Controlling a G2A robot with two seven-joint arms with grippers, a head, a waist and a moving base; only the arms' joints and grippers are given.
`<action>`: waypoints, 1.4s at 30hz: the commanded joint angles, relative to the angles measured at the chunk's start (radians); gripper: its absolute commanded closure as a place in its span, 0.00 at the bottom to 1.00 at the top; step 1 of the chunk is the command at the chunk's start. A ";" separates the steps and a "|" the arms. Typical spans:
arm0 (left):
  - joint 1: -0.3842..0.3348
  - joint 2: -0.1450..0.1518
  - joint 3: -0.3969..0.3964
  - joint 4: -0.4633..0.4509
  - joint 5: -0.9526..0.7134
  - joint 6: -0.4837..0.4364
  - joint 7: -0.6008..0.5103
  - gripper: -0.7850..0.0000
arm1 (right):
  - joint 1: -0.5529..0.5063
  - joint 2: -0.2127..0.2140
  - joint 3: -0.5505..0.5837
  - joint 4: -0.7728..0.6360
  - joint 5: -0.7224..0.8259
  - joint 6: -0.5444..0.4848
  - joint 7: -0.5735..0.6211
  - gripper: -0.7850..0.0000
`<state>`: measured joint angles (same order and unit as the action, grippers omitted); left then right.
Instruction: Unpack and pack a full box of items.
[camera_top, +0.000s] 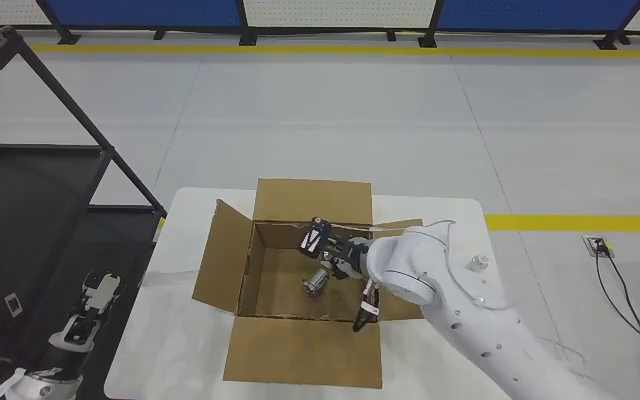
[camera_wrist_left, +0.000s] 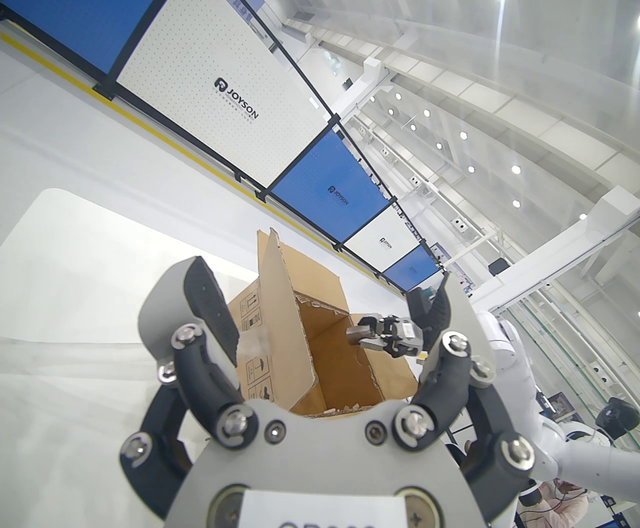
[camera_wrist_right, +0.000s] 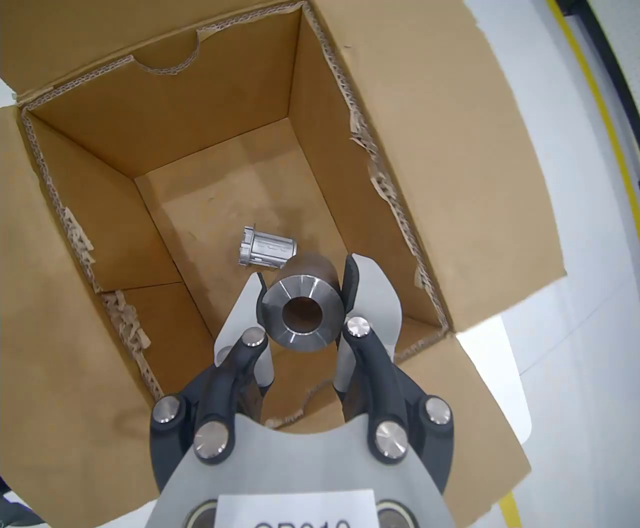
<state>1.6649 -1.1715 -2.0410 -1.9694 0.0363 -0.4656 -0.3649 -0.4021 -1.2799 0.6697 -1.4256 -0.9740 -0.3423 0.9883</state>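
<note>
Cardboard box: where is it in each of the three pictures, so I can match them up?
Top view: the cardboard box stands open on the white table, flaps spread.
Left wrist view: the box is at centre, seen from the side.
Right wrist view: the box is seen from above, looking into its inside.
Shared landmark: the right tool holding a metal cylinder over the open box.

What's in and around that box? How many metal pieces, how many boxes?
Metal pieces: 2, a hollow cylinder gripped by the right end effector and a ribbed silver piece lying on the box floor
Boxes: 1, the open cardboard box
Total: 3
</note>
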 joint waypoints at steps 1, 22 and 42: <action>0.000 0.000 0.000 0.000 0.000 0.000 0.000 0.00 | 0.072 -0.047 -0.090 0.110 0.013 0.020 -0.013 1.00; 0.000 0.000 0.000 0.000 0.000 0.000 0.000 0.00 | 0.259 -0.463 -0.412 0.814 0.152 -0.126 -0.189 1.00; 0.000 0.000 0.000 0.000 0.000 0.000 0.000 0.00 | 0.262 -0.608 -0.424 1.105 0.121 -0.236 -0.253 0.63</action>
<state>1.6649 -1.1714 -2.0410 -1.9694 0.0363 -0.4656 -0.3649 -0.1405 -1.8847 0.2452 -0.3281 -0.8518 -0.5753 0.7382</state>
